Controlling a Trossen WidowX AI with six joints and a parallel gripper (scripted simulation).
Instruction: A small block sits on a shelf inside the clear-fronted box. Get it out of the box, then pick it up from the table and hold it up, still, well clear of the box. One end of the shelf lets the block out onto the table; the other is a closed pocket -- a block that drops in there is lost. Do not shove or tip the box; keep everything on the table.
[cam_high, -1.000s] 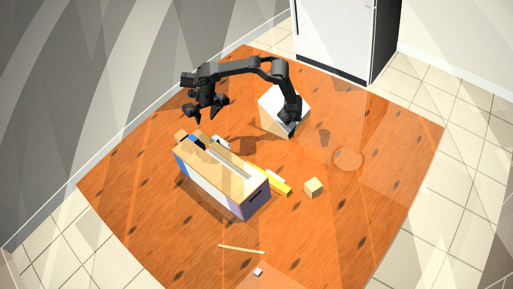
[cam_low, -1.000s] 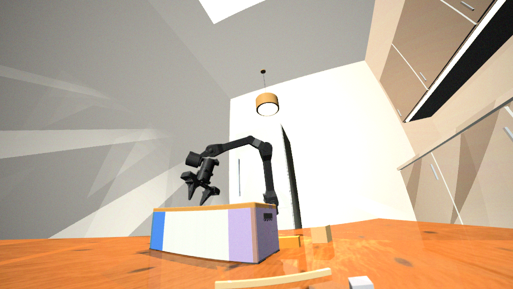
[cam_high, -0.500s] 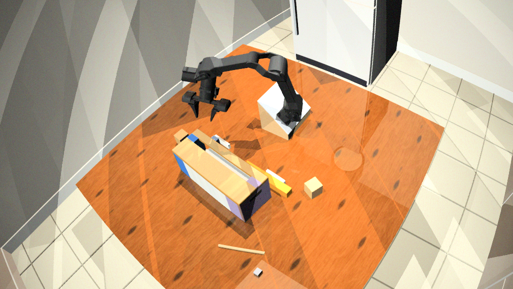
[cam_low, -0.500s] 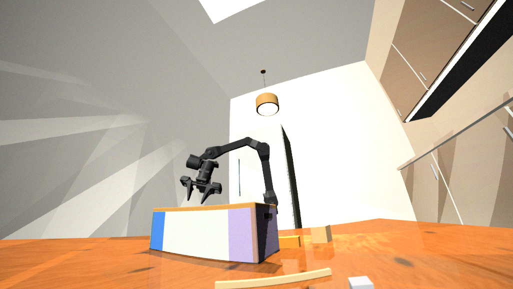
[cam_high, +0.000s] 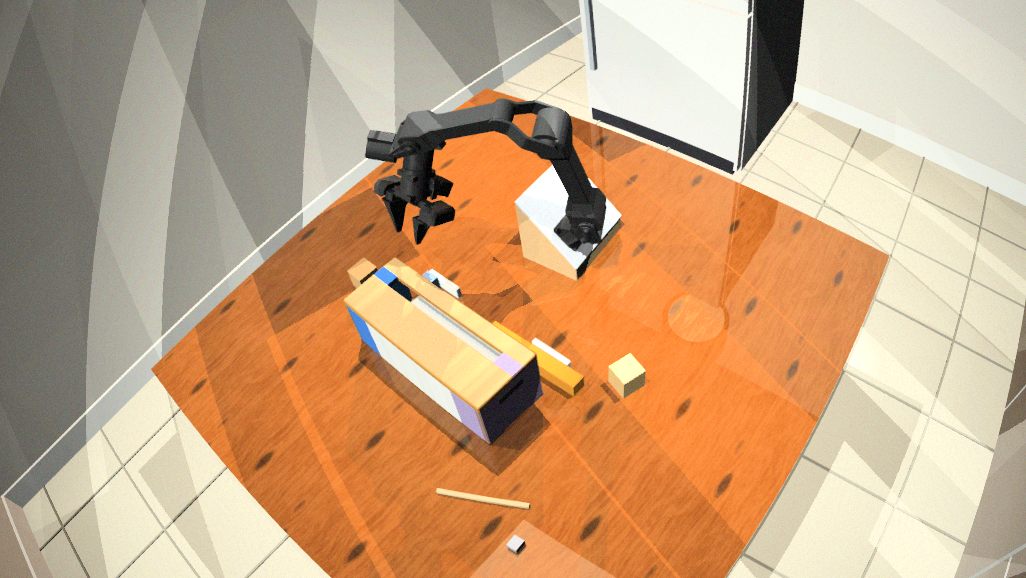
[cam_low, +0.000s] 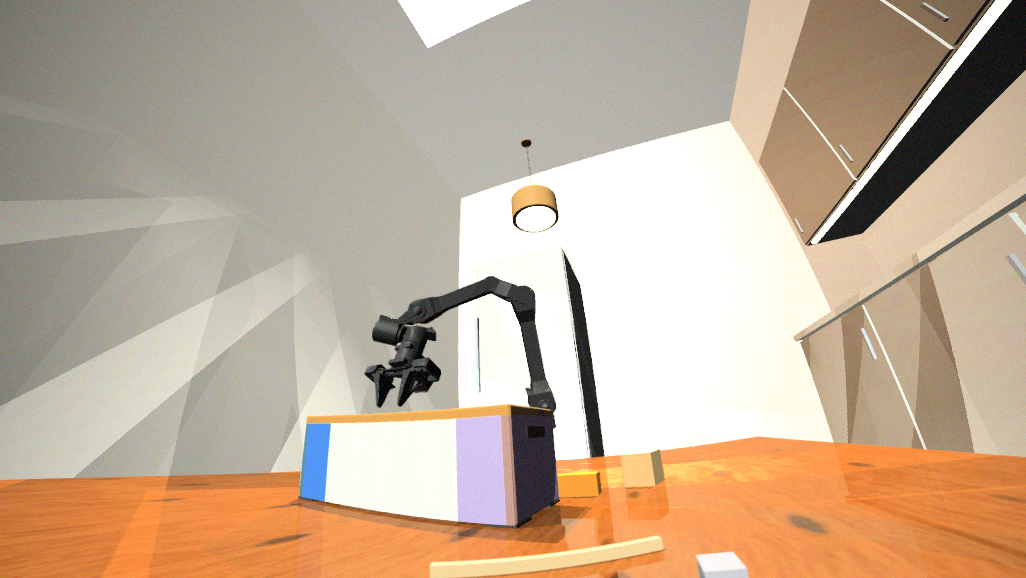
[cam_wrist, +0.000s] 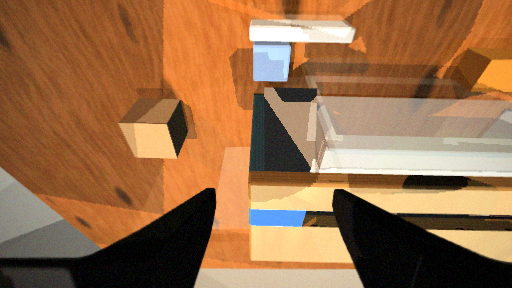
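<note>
An orange wood-grain table (cam_high: 717, 445) carries everything. On it lies a long box (cam_high: 430, 344) with a tan top, a white side, a blue band at one end and a lilac band at the other. A dark robot arm (cam_high: 502, 118) rises from a white pedestal (cam_high: 534, 240) and arches over toward the blue end. Its hand (cam_high: 412, 215) hangs in the air above the table near that end, fingers about two-thirds open and holding nothing. A yellow bar (cam_high: 552, 369) lies beside the box. A tan cube (cam_high: 626, 374) sits near the lilac end, another tan cube (cam_wrist: 152, 129) just beyond the blue end. The small pale blue block (cam_wrist: 270, 61) rests on the table just outside the blue end, touching a white strip (cam_wrist: 301, 31).
</note>
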